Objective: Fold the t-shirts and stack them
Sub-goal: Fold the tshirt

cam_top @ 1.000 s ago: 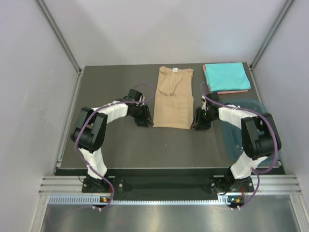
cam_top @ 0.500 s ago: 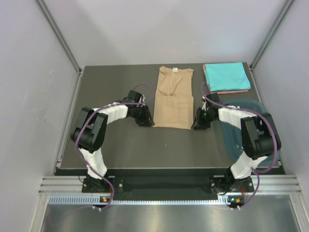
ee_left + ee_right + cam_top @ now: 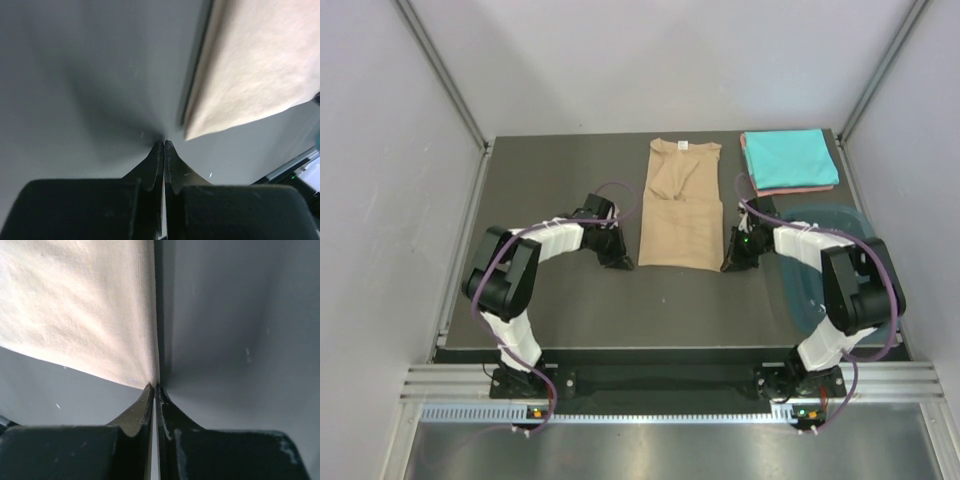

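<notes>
The tan t-shirt (image 3: 680, 205) lies flat mid-table, folded into a long strip with its collar at the far end. My left gripper (image 3: 620, 262) is shut and empty on the table. Its tips (image 3: 164, 143) sit just short of the shirt's near left corner (image 3: 190, 132). My right gripper (image 3: 732, 262) is shut at the near right corner. In the right wrist view the cloth (image 3: 90, 305) runs into the closed tips (image 3: 155, 386). The folded turquoise t-shirt (image 3: 788, 157) lies on the salmon-pink t-shirt (image 3: 805, 189) at the back right.
A dark teal plastic tub (image 3: 820, 262) sits at the right edge, partly under my right arm. Grey walls close in on both sides and the back. Bare dark tabletop (image 3: 560, 310) lies left of and in front of the tan shirt.
Both grippers barely moved at the tan shirt's near corners. The shirt's near edge came slightly nearer and the cloth lies smoother.
</notes>
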Action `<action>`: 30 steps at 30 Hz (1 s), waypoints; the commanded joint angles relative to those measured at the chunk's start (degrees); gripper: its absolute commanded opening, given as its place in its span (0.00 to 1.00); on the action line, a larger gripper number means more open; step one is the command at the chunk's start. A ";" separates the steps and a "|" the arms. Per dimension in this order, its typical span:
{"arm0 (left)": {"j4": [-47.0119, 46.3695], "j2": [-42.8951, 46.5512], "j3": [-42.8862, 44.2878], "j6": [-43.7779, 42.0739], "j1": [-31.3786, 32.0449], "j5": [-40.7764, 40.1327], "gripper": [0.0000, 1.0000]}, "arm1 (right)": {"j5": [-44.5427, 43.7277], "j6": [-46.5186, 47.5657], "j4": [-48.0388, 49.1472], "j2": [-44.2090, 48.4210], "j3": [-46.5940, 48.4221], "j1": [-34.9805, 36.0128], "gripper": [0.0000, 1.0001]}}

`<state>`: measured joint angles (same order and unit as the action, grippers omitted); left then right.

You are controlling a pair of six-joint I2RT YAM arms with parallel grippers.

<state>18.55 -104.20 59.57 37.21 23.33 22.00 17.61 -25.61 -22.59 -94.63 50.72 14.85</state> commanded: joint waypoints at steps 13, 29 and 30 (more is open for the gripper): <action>-1.92 18.33 -16.07 6.99 9.19 -6.61 0.25 | -4.25 2.14 -6.94 19.04 -13.36 1.94 0.00; -14.41 9.55 -12.29 8.41 9.28 -0.91 0.45 | -4.16 1.87 -5.89 19.31 -13.72 1.94 0.00; -14.50 9.20 -12.29 8.40 9.28 -0.73 0.45 | -4.16 2.05 -5.89 19.22 -13.63 2.02 0.00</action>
<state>8.71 -93.71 45.98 45.41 32.45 19.79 13.58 -24.05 -28.53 -76.86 37.01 16.29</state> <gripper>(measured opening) 0.444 0.009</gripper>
